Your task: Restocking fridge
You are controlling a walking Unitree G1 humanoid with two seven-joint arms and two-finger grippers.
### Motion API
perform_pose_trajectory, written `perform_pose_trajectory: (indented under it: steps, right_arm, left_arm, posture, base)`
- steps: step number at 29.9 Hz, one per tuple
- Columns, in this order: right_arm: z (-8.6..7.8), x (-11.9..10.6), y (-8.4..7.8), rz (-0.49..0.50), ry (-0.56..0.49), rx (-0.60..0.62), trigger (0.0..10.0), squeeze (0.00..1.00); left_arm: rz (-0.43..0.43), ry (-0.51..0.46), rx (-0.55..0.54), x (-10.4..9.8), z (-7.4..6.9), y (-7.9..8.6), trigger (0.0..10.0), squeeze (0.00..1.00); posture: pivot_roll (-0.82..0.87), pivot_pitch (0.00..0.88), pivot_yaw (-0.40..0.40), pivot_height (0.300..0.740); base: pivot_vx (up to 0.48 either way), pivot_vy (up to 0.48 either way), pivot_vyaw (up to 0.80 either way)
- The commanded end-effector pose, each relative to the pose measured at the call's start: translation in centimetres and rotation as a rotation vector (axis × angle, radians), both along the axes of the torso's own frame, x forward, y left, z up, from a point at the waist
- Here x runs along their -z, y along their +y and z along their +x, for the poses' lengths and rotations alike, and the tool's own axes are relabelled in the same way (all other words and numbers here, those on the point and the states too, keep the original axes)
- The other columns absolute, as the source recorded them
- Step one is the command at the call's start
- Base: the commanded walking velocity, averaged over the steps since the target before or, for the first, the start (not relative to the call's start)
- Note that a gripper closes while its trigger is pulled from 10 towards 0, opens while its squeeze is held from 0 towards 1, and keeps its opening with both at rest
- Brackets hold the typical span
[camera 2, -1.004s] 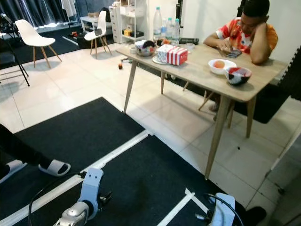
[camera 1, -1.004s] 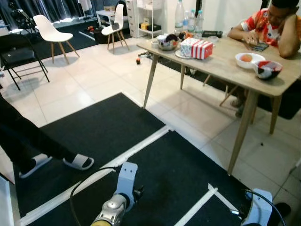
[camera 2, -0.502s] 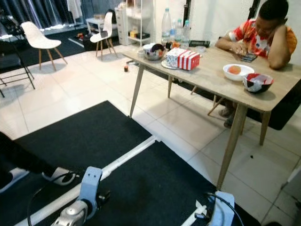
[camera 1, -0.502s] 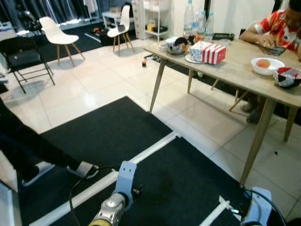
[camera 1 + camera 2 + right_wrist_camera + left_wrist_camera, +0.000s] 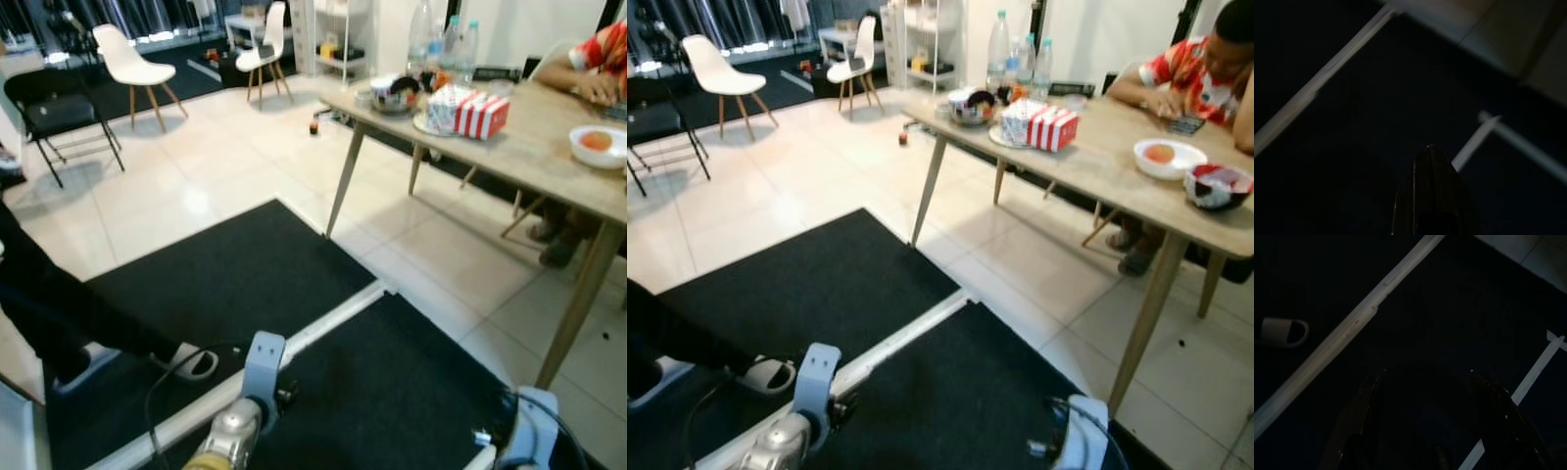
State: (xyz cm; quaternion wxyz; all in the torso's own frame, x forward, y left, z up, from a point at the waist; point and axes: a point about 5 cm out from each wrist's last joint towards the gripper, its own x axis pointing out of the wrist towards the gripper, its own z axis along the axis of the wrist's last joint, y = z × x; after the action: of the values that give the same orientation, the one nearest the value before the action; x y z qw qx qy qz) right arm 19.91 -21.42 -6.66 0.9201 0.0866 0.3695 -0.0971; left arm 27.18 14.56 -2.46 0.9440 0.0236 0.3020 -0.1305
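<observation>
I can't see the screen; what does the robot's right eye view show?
A wooden table stands on white tiles, holding bottles, a striped box and bowls, with a person seated behind. Black mats cover the near floor, where both arms hang low.

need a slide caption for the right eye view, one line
Robot on black mat, arms hanging idle, facing wooden table holding bottles, a red-striped box and bowls; a person sits behind.

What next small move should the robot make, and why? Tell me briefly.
Probably a step forward and right toward the wooden table. The bottles stand at its far end, while the left gripper, open, and the right gripper hang idle over the black mat, well short of them.
</observation>
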Motion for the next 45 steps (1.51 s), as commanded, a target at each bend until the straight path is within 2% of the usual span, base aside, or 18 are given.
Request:
perform_pose_trajectory:
  steps: [1,13,28,45]
  right_arm:
    - [-0.24,0.07,-0.44,-0.013,0.013,0.004,10.0,0.00]
    - [-0.30,0.03,-0.73,-0.013,0.012,0.024,10.0,0.00]
    - [-0.84,0.35,-0.75,-0.020,0.037,0.019,10.0,0.00]
    - [-0.56,0.17,-0.79,-0.021,0.022,0.020,10.0,0.00]
  left_arm:
    - [-0.001,0.016,-0.021,0.29,-0.32,0.45,10.0,0.00]
    - [0.003,0.021,-0.016,0.25,-0.23,0.46,10.0,0.00]
    - [0.011,0.017,-0.005,0.19,-0.20,0.60,10.0,0.00]
    - [0.013,0.013,-0.001,0.16,-0.17,0.58,10.0,0.00]
  posture:
    - [-0.10,0.048,0.072,0.740]
    - [-0.10,0.053,0.081,0.740]
    - [-0.09,0.040,0.080,0.740]
    - [-0.09,0.024,0.079,0.740]
  base:
    - [0.292,0.000,-0.47]
    - [0.289,0.000,-0.76]
    - [0.288,0.000,-0.13]
    - [0.288,0.000,0.00]
